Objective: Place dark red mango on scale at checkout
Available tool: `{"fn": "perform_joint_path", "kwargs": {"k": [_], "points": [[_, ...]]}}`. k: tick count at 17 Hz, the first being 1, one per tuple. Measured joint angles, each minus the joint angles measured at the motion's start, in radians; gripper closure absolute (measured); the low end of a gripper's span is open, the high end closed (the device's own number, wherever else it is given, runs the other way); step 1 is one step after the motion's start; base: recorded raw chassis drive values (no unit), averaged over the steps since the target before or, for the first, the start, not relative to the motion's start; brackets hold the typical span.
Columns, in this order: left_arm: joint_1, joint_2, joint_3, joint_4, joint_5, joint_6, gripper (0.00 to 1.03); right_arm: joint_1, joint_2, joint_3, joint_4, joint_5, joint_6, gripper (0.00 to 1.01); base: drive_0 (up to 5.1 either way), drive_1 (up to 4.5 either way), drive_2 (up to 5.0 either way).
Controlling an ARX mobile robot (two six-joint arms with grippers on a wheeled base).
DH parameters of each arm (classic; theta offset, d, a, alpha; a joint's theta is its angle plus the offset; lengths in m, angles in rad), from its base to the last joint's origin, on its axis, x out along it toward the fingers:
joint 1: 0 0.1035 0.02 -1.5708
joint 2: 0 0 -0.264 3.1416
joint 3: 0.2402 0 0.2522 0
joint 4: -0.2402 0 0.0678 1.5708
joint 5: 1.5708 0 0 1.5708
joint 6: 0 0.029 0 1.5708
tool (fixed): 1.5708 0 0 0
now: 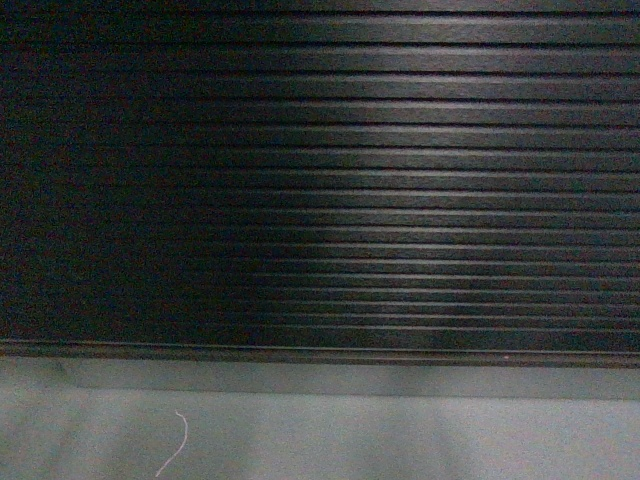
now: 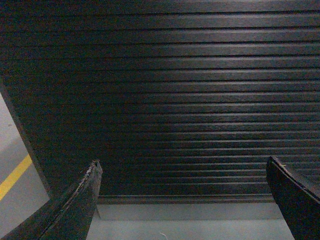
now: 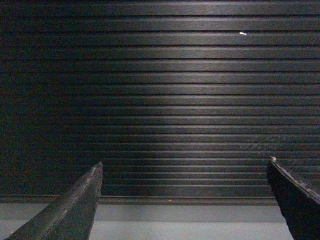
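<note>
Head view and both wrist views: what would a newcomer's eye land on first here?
The checkout, its black ribbed front filling all three views, above a grey plinth. Next, the left hand and right hand, both spread open and empty. A yellow floor line shows at the far left in the left wrist view.

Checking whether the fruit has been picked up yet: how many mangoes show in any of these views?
0. All three views show only the checkout front, its ribbed dark panels. The left claw and right claw are open and empty. A mango may lie out of frame.
</note>
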Motion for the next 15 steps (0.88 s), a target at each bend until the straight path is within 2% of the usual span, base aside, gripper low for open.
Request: {"fn": "perform_joint_path", "kwargs": {"k": [9, 15], "points": [[0.0, 0.0, 0.0, 0.0, 0.0, 0.0, 0.05, 0.0, 0.0, 0.0, 0.0, 0.0, 0.0, 0.03, 0.0, 2.15, -2.1], [0.0, 0.0, 0.0, 0.0, 0.0, 0.0, 0.05, 0.0, 0.0, 0.0, 0.0, 0.0, 0.0, 0.03, 0.0, 0.22, -0.2]]}}
